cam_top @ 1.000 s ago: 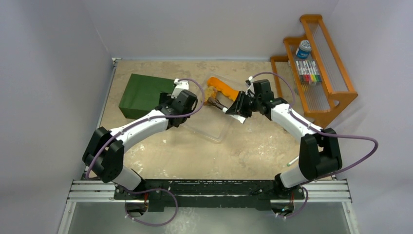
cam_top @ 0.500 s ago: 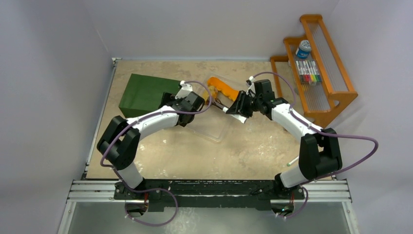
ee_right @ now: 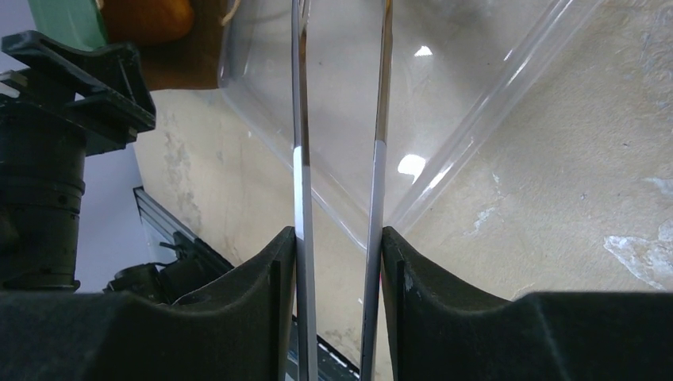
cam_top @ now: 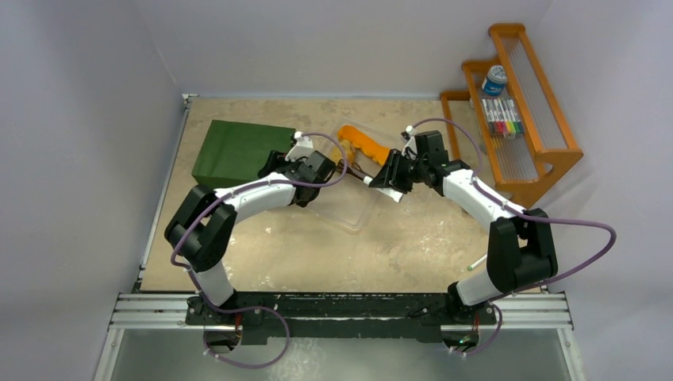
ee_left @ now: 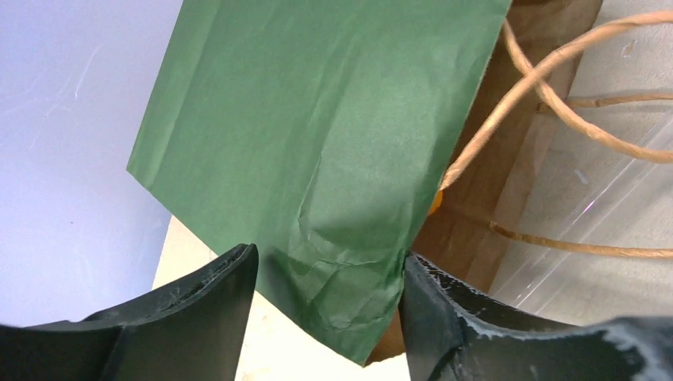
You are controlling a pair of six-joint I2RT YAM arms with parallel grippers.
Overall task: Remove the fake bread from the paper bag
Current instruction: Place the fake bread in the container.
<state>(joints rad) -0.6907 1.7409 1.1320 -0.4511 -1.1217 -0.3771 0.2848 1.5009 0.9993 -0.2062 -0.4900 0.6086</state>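
**A:** While the left gripper (ee_left: 329, 266) sat spread wide around the paper bag's (ee_left: 317, 119) lower corner, where was the fake bread (ee_right: 151, 16)?

**B:** lol, one orange piece lay right at the bag's mouth, on the brown lining. The right gripper (ee_right: 339, 238) was clamped on the metal tongs (ee_right: 298, 159), which reached over the clear tray (ee_right: 476, 103) just beside the bag.
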